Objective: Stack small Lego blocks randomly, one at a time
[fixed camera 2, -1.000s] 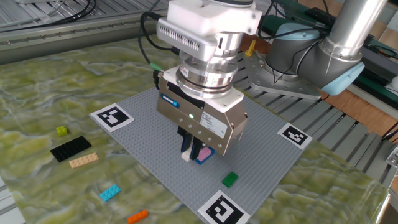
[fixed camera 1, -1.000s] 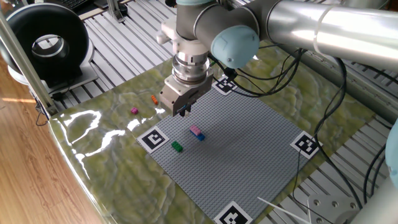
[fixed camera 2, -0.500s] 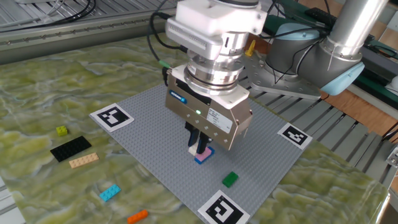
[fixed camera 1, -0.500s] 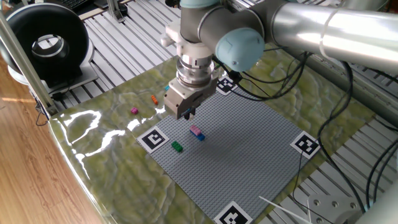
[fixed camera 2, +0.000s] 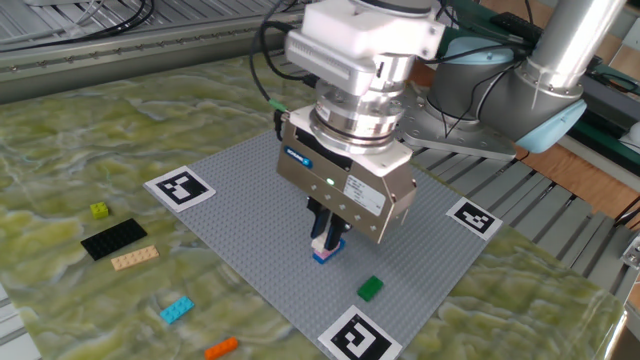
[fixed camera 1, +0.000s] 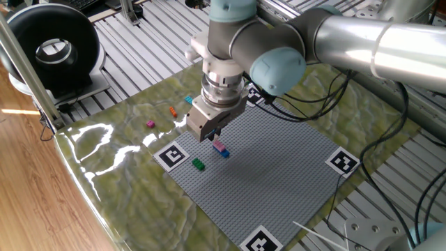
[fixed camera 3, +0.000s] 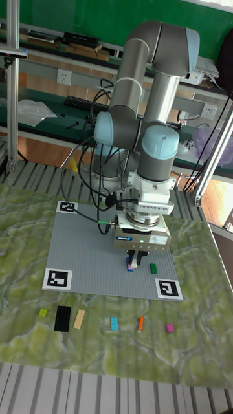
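Observation:
My gripper (fixed camera 2: 325,240) points straight down at the grey baseplate (fixed camera 2: 240,215), its fingers close together on a small whitish Lego block (fixed camera 2: 319,244). Right under the tips stands a pink block on a blue block (fixed camera 1: 221,148); whether the held piece touches it I cannot tell. A green block (fixed camera 2: 370,288) sits on the plate nearer the front marker tag. Off the plate lie a cyan block (fixed camera 2: 176,309), an orange block (fixed camera 2: 222,347) and a magenta block (fixed camera 3: 169,328). In the tall fixed view the gripper (fixed camera 3: 134,261) hangs beside the green block (fixed camera 3: 153,267).
A black plate (fixed camera 2: 112,238), a tan plate (fixed camera 2: 134,258) and a yellow-green brick (fixed camera 2: 99,210) lie on the mottled green mat left of the baseplate. Marker tags (fixed camera 2: 180,187) sit at the plate's corners. A round black device (fixed camera 1: 52,49) stands at the back left.
The gripper has moved a little sideways and stands directly over the pink-and-blue stack, a little lower than before. The loose blocks have not moved.

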Controlling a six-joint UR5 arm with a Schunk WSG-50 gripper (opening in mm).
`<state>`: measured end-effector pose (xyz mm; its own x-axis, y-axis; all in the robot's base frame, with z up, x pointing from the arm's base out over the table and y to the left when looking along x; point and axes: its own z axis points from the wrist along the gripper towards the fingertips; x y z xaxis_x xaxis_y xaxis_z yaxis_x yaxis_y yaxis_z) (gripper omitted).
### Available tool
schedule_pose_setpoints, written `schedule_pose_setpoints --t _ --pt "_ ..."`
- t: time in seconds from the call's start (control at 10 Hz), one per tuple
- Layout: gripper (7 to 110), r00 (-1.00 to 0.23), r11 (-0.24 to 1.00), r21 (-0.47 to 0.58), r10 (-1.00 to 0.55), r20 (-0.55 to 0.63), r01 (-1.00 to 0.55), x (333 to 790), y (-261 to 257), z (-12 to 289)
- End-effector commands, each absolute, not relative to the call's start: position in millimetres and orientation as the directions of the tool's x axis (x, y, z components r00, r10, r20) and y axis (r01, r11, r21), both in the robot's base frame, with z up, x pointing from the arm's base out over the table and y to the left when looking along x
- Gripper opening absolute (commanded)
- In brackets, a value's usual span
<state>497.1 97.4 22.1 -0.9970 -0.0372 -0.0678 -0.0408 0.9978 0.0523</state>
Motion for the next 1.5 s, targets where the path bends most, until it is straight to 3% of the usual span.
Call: schedule_pose_setpoints --t 0.0,1.4 --pt "7 -0.996 0.999 0.045 -0.025 -0.085 -0.029 491.0 100.3 22.3" --pt "7 -0.997 0.999 0.043 -0.029 -0.076 -0.032 488.3 92.7 13.3"
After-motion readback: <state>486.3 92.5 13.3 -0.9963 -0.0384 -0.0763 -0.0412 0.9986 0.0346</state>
